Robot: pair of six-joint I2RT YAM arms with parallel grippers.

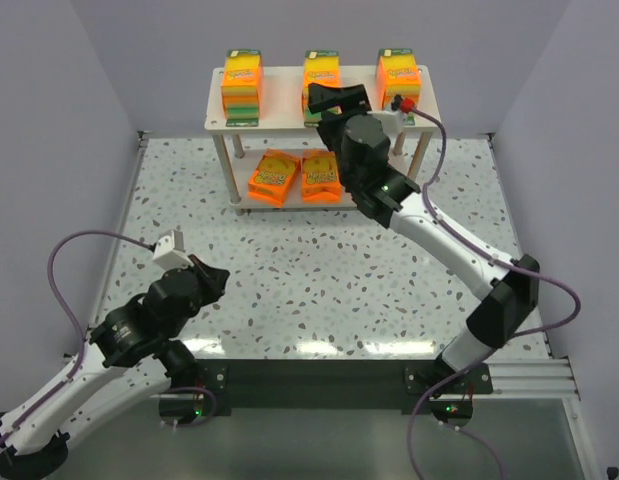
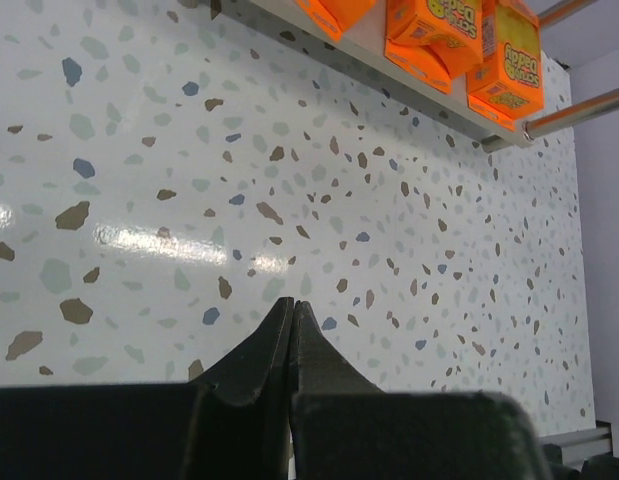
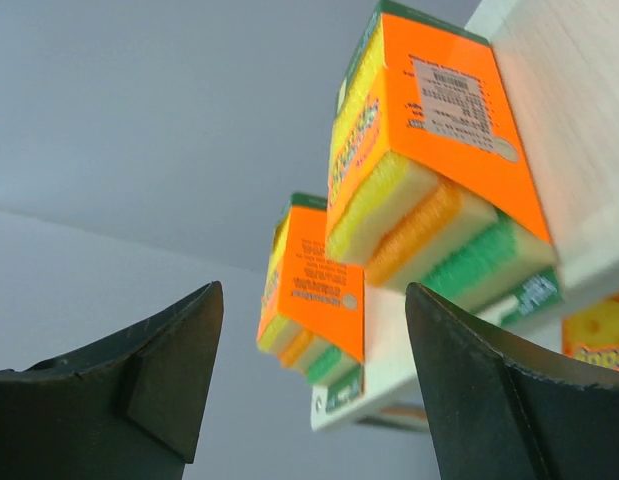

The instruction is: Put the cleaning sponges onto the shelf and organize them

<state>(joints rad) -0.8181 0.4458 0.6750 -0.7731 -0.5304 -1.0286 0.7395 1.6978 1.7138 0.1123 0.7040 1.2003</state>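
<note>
"Sponges, where are they?"

"On the shelf (image 1: pixel 281 100). Three orange sponge packs stand in a row on its top board: the left pack (image 1: pixel 242 85), the middle pack (image 1: pixel 321 70) and the right pack (image 1: pixel 399 75). On the bottom board lies a fourth pack (image 1: pixel 272 176) with a fifth pack (image 1: pixel 320 177) just beside it. My left wrist camera shows a sixth pack (image 2: pixel 509 55) down there too."

"And your grippers?"

"My right gripper (image 1: pixel 337 100) is up at the top board, just in front of the middle pack. Its fingers are wide apart and hold nothing. My left gripper (image 2: pixel 292 310) hangs low over the speckled desk (image 1: pixel 289 270), well apart from the shelf. Its fingers are pressed together, with nothing between them."
</note>
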